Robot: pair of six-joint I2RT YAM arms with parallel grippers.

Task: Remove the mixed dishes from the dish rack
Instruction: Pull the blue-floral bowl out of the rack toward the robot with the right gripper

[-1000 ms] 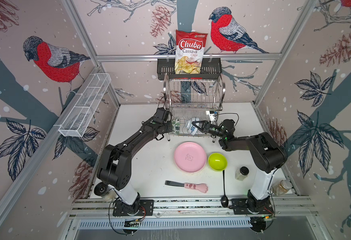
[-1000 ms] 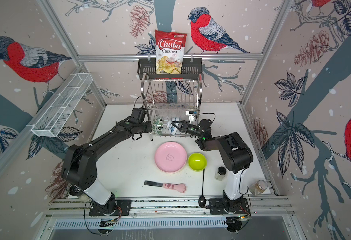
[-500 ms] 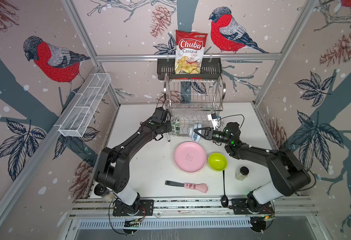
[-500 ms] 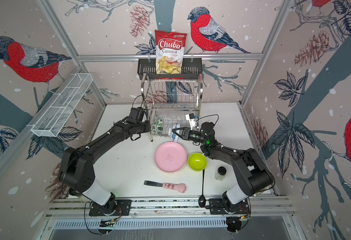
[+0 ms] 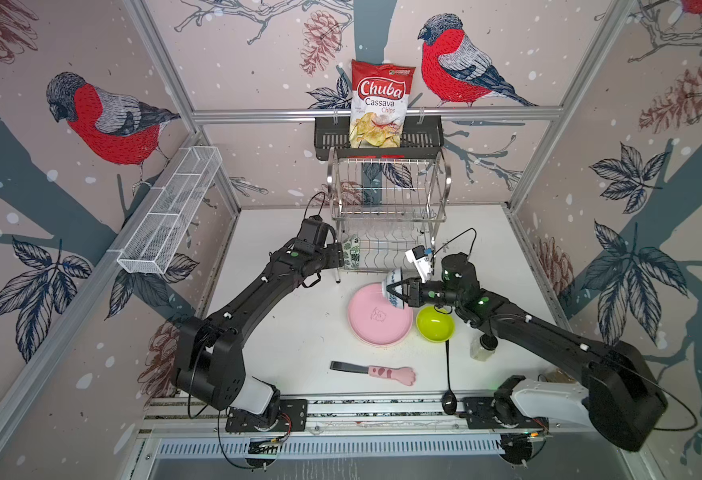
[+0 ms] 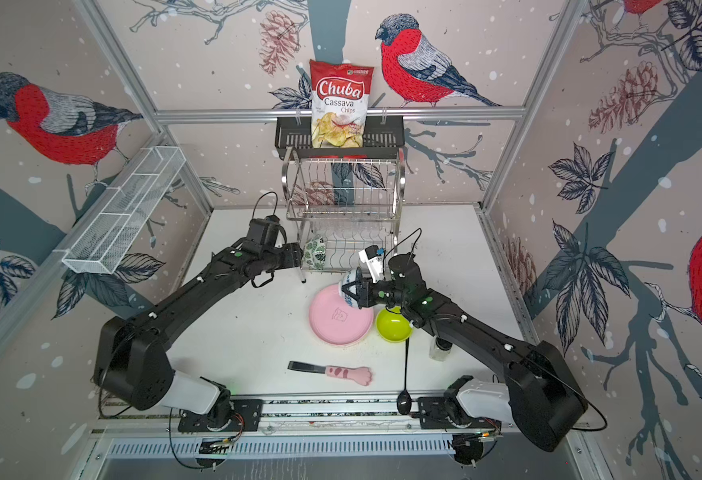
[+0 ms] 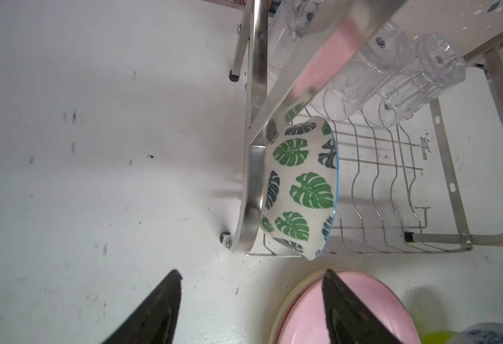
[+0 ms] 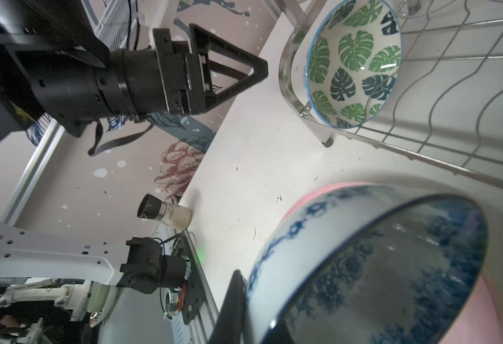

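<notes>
Now the right end effector point(image 5: 399, 292) is closed on the rim of the blue-white bowl point(image 5: 391, 277) and holds it tilted above the far edge of the pink plate point(image 5: 376, 328). The plate lies on the surface, just beside the lime bowl point(image 5: 435, 325).

The left end effector point(image 7: 251, 275) has its jaws spread wide and nothing is between them. It hangs outside the left end of the dish rack point(image 5: 386, 217).

The green-leaf bowl point(image 7: 300, 190) is in the lower tier at that same end. It stands on its edge, with its base against the curved steel side band and its opening turned to the inside of the rack, away from the left arm. So the bowl lies straight ahead of the left end effector, which is clearly the nearer one. I think only the front part of the rim is free for a grip, because the band covers the base.

The clear glasses point(image 7: 408, 74) lie in the lower tier.
</notes>
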